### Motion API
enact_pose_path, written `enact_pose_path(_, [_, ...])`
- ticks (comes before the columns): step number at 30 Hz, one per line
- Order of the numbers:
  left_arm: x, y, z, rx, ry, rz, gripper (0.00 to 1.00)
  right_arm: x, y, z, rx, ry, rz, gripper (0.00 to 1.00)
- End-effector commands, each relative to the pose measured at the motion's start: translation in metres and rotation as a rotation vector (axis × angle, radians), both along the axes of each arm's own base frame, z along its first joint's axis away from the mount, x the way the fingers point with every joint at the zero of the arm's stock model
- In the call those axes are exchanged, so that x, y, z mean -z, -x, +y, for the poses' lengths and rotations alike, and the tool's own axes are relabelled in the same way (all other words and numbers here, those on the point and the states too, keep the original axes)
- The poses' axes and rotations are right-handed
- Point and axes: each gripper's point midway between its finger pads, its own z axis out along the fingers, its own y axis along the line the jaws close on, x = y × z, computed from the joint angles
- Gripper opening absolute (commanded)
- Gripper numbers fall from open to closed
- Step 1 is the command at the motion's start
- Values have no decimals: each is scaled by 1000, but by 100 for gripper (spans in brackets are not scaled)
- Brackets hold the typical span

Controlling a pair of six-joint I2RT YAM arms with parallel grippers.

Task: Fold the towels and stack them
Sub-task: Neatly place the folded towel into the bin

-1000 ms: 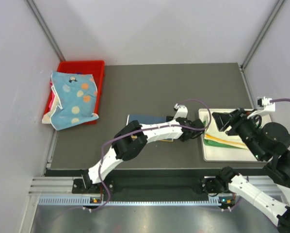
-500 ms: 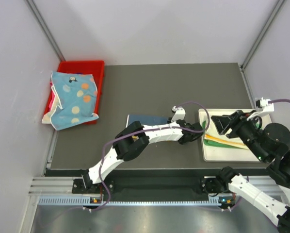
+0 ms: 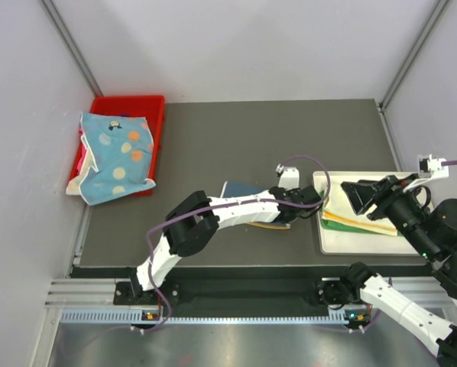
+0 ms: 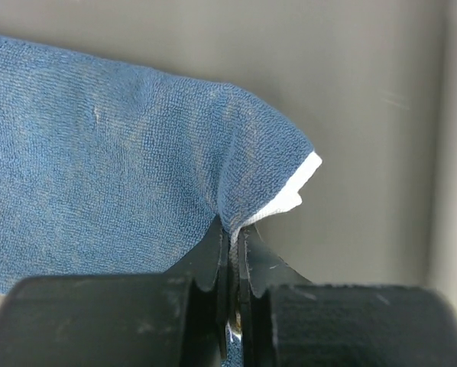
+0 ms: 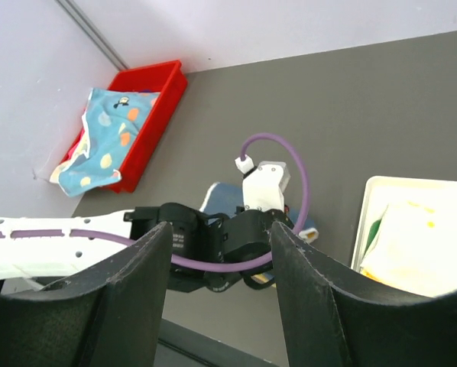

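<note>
A dark blue towel lies mid-table, a white underside showing at its corner. My left gripper is shut on that towel's edge near the corner, bunching the cloth between the fingers. My right gripper hangs open and empty above the left part of the white tray. A stack of folded yellow and green towels rests on the tray. A light blue dotted towel drapes over the red bin.
The red bin stands at the far left against the wall. Grey walls close in the table on the left, back and right. The left arm stretches across the table's middle toward the tray.
My left gripper has shut on the blue towel's edge and pulled it toward the tray; the towel's left edge has shifted right. The right gripper has drifted slightly right.
</note>
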Motion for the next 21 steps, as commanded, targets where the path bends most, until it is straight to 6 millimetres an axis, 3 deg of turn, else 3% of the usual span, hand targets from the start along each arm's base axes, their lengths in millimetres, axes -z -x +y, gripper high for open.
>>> enact_pose_path(1, [-82,8,-67,95,347,-28,0,-19,6,-9,15,-3,-44,54])
enact_pose_path(5, [-108,6,-88,113,453,-48,0,-25,8,-14,25,1,-55,54])
enact_pose_path(12, [-130,7,-94,144,517,-65,0,-26,9,-15,31,8,-56,54])
enact_pose_path(21, [-174,20,-141,244,650,-68,0,-38,10,-17,32,-2,-79,54])
